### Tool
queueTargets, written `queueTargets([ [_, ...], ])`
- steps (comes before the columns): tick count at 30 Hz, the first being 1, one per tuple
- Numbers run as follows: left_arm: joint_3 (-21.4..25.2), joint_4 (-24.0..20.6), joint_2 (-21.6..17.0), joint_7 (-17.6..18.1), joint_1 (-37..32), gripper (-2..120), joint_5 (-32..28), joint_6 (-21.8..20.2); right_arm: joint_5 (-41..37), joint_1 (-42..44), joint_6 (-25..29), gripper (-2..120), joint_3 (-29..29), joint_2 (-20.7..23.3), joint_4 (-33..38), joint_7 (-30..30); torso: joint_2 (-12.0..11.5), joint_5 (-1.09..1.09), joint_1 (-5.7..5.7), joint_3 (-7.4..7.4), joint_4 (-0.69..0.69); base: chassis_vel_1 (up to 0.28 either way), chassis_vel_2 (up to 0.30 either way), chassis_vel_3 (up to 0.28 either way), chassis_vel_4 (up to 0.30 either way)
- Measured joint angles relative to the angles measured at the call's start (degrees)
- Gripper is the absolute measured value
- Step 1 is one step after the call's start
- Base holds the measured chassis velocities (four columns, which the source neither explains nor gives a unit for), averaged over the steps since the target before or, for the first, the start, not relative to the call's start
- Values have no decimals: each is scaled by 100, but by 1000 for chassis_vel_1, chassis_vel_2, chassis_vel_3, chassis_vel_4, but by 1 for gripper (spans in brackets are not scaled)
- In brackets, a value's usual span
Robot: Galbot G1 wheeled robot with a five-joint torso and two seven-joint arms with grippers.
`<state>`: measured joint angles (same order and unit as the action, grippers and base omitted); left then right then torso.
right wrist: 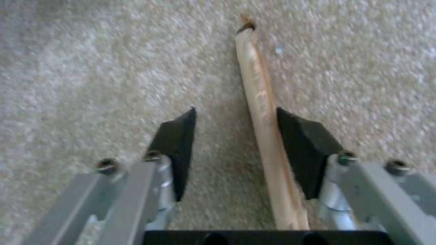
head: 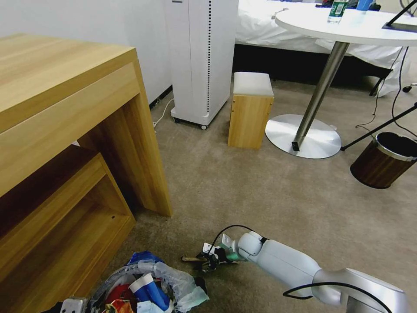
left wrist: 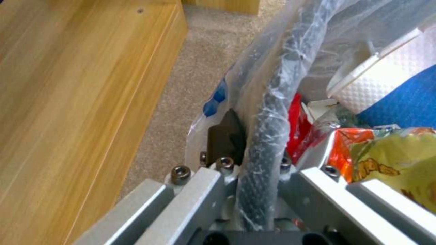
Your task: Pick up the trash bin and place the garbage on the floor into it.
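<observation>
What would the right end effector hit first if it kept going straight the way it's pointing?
Probably the carpet floor. The right end effector points steeply down at it, open, with the wooden stick lying between its fingers against one pad. Remaining clearance is unclear.

Right arm: white, reaching low and forward-left; right end effector (right wrist: 236, 132) has its black pads spread apart. Left end effector (left wrist: 254, 160): grey fingers closed tight.

Probably a hotel bedroom: white-sheeted bed (head: 278, 26) far back, round desk (head: 347, 26), wooden desk (head: 56, 87) left, beige carpet (head: 260, 187).
</observation>
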<state>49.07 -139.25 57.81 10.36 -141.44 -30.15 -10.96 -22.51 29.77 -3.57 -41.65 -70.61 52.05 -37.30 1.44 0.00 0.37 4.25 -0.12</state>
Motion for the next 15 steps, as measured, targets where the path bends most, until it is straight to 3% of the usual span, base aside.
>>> queueTargets([
  [6,21,-5,22,-20,-12,0,40,25,-163,-63,0,28,-48,15,114,-35,0,0,0,0,0,0,0,0,0],
  [12,285,-9,-10,-165,-20,0,-124,25,-325,-183,-34,1,-108,101,218,-53,0,0,0,0,1,0,0,0,0],
  [15,337,-10,-41,-213,-18,0,-184,23,-405,-190,-27,0,-114,187,282,-126,0,0,0,0,0,0,0,0,0],
])
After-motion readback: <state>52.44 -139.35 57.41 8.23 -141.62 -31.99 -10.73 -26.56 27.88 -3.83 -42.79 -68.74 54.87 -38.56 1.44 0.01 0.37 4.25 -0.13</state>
